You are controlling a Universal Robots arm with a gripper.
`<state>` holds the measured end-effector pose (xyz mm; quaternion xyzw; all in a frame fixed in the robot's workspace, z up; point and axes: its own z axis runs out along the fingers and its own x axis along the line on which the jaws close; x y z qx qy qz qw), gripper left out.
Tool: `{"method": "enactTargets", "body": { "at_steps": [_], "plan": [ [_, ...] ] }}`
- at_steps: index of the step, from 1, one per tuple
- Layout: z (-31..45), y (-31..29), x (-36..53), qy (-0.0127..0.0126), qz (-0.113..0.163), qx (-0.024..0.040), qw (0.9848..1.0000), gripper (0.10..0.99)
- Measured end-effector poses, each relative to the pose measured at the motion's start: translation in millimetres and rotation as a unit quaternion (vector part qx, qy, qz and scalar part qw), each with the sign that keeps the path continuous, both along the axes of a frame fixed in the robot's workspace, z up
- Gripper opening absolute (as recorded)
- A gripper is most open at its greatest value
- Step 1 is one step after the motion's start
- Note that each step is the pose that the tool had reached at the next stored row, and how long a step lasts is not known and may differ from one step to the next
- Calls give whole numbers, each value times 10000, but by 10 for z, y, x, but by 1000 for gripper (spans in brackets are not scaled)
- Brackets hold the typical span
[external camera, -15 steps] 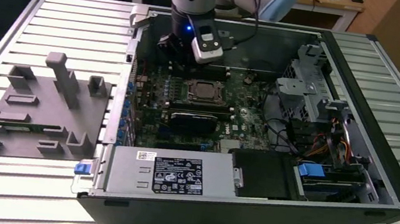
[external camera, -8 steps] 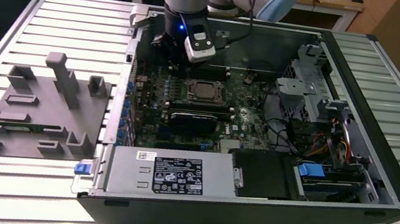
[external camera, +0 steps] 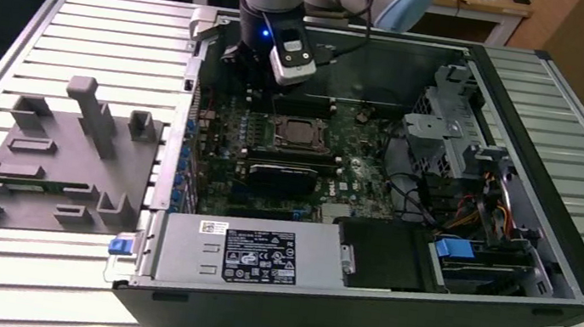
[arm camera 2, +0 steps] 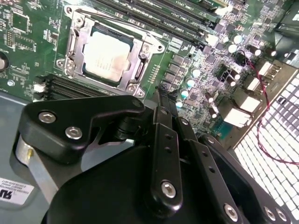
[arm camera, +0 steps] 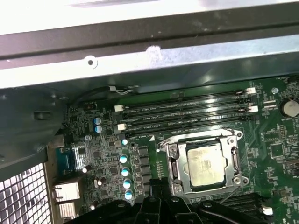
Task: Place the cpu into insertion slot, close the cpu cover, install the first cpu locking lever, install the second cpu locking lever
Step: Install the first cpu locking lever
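Note:
The cpu [arm camera 2: 106, 51] [arm camera: 204, 163] lies flat in the insertion slot [external camera: 299, 133], its dull silver top showing in both wrist views. The cpu cover [arm camera 2: 140, 70] [arm camera: 174, 164] is down around it as a silvery frame. Thin wire locking levers [arm camera: 196, 136] run along the socket's sides. My gripper [arm camera 2: 160, 89] [arm camera: 161, 189] hangs a little above the green motherboard just beside the socket, fingers together with nothing between them. In the exterior view the gripper [external camera: 265, 83] is over the board near the case's far wall.
Long black memory slots [arm camera: 187, 112] lie next to the socket. The open black computer case [external camera: 524, 145] has cables and a drive cage at the exterior view's right, and a power supply [external camera: 244, 260] in front. A grey fixture block [external camera: 64, 157] stands at the exterior view's left.

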<state>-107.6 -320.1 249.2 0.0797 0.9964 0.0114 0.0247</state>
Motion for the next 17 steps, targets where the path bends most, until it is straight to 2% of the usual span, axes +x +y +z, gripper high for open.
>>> {"method": "enactTargets", "body": {
  "at_steps": [5,10,12,17],
  "plan": [
    [45,0,-2,-21,0,0,10000,102],
    [46,0,-39,-32,0,52,10000,102],
    [46,0,-52,-33,4,130,9999,102],
    [44,0,-84,-34,22,402,9992,102]
  ]
}}
